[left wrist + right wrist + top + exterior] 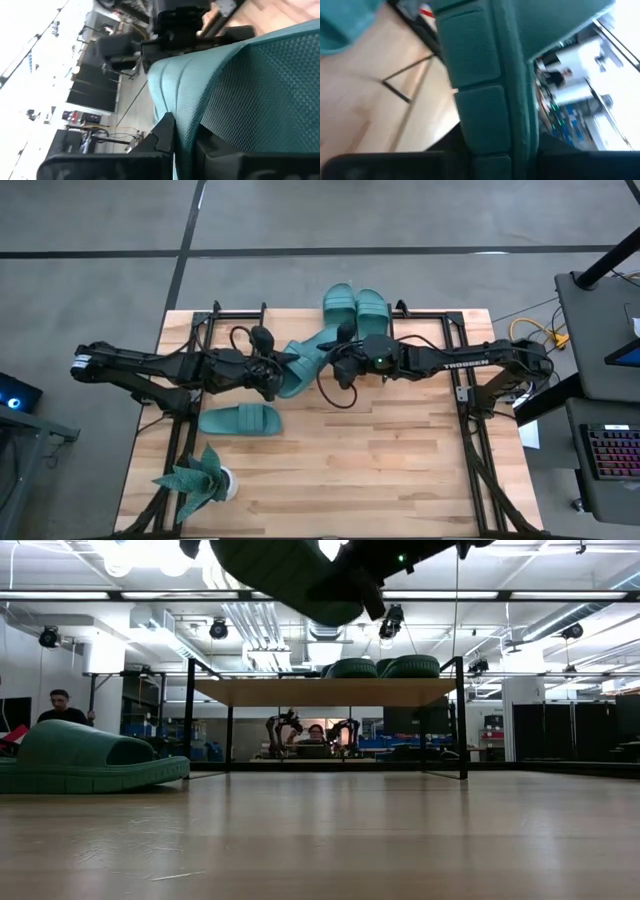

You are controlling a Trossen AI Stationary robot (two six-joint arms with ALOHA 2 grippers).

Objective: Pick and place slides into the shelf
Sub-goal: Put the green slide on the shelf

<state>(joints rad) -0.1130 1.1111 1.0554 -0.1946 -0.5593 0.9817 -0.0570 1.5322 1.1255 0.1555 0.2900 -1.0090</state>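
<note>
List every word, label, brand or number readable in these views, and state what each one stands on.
"TROSSEN": white letters along the dark forearm of the right arm, high view; small but legible.
No print can be made out on the teal-green rubber slide sandals or the light-wood shelf board.
Background room signs are too blurred to read.

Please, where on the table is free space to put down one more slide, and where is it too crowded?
The near half of the table is bare, right of the plant and the lying slide. It is crowded at the far middle, where both grippers meet on the lifted slide beside the shelf.
</note>
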